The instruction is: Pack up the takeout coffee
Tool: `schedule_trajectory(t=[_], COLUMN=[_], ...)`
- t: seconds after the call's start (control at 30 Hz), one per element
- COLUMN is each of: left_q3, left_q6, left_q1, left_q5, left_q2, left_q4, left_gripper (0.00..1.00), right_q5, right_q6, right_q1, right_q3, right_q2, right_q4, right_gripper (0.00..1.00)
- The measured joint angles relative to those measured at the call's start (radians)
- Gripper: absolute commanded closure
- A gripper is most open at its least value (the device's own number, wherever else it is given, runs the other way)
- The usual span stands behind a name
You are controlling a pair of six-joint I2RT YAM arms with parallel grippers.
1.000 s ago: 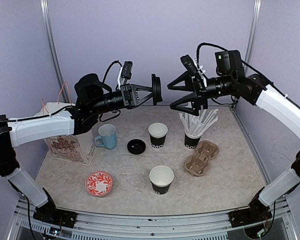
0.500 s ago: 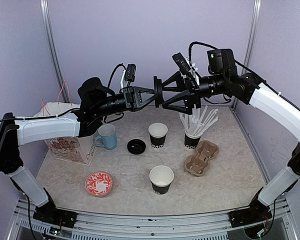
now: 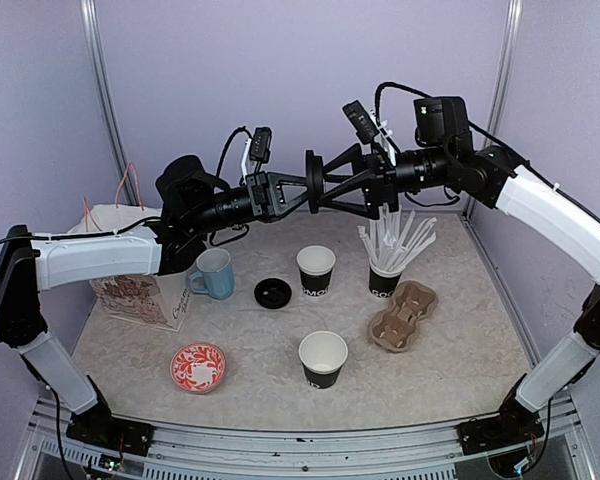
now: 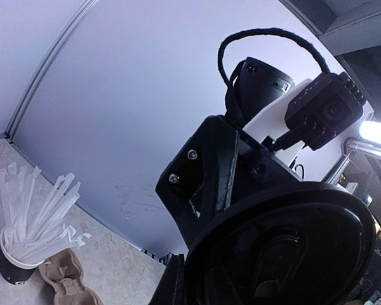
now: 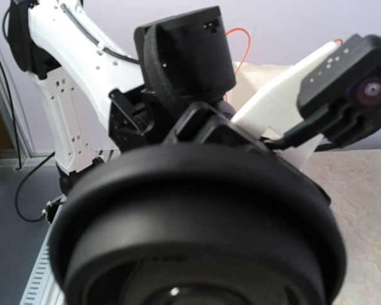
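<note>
Left gripper, clamped on the black lid, holds it on edge in mid-air. Right gripper straddles the same lid with its jaws spread; whether they touch it cannot be told. The far cup and the near cup stand open on the table below.

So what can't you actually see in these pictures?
- Right wrist view: the held lid, close and blurred, blocks most of the table.
- Top view: whether the right fingers touch that lid, too small to tell.
- Top view: paper bag, half behind the left arm.
</note>
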Motion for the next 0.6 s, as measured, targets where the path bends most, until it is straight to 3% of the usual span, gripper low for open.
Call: schedule_trajectory(t=[0.27,0.43,0.5,0.6], left_q3=[0.0,0.0,0.0,0.0], left_q6=[0.018,0.03,0.034,0.041], left_q1=[-0.004,-0.004,-0.005,-0.008], left_q5=[-0.037,-0.051,-0.053,-0.061], left_q2=[0.0,0.0,0.0,0.001], left_q4=[-0.012,-0.023,-0.024,-0.029], left_gripper=[0.91,0.89,0.82,0.64], right_q5=[0.008,0.014,0.014,0.014], right_q6=[0.056,0.071,0.074,0.073], right_q1=[-0.001,-0.002,-0.002,-0.002], right_q3=[0.0,0.0,0.0,0.0], right_q2=[0.009,0.011,0.011,0.011], right_q4=[0.025,0.026,0.026,0.026], right_gripper=[0.18,0.22,0.24,0.28])
